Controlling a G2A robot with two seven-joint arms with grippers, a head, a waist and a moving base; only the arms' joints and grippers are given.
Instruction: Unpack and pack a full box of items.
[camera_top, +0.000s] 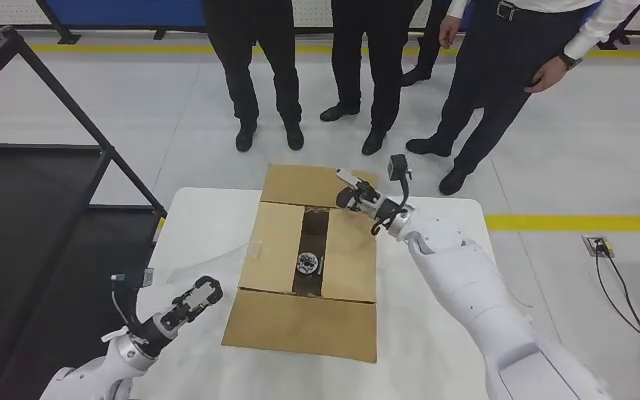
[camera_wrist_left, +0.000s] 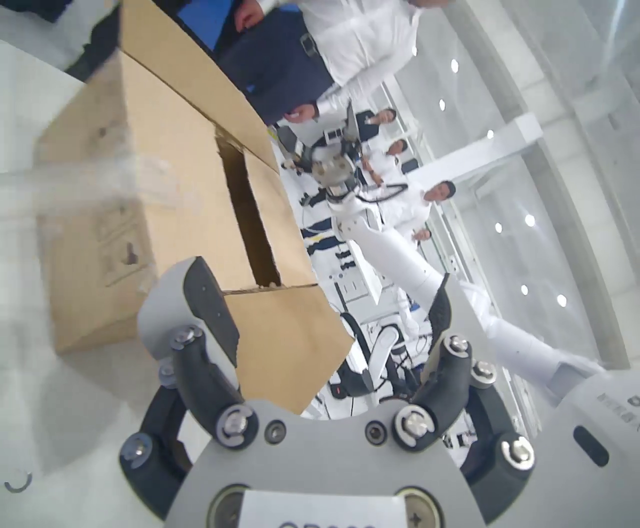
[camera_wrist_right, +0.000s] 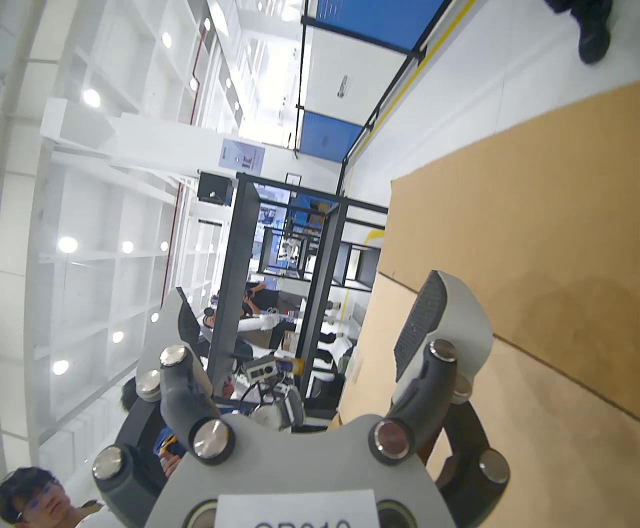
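Observation:
A brown cardboard box (camera_top: 300, 322) lies on the white table (camera_top: 205, 215). Its top flaps are spread, and a narrow gap (camera_top: 312, 255) between them shows a dark item (camera_top: 308, 263) inside. My left gripper (camera_top: 203, 295) is open at the table's near left, just beside the near flap's corner (camera_wrist_left: 285, 340) and apart from it. My right gripper (camera_top: 349, 190) is open over the box's far end. One of its fingers (camera_wrist_right: 435, 320) is close above the far flap (camera_wrist_right: 540, 240). Nothing is held between the fingers of either gripper (camera_wrist_left: 325, 305) (camera_wrist_right: 310, 320).
A faint clear plastic piece (camera_top: 200, 258) lies on the table left of the box. A black metal rack (camera_top: 60, 120) stands off the table's left side. Several people stand on the floor beyond the far edge (camera_top: 270, 80).

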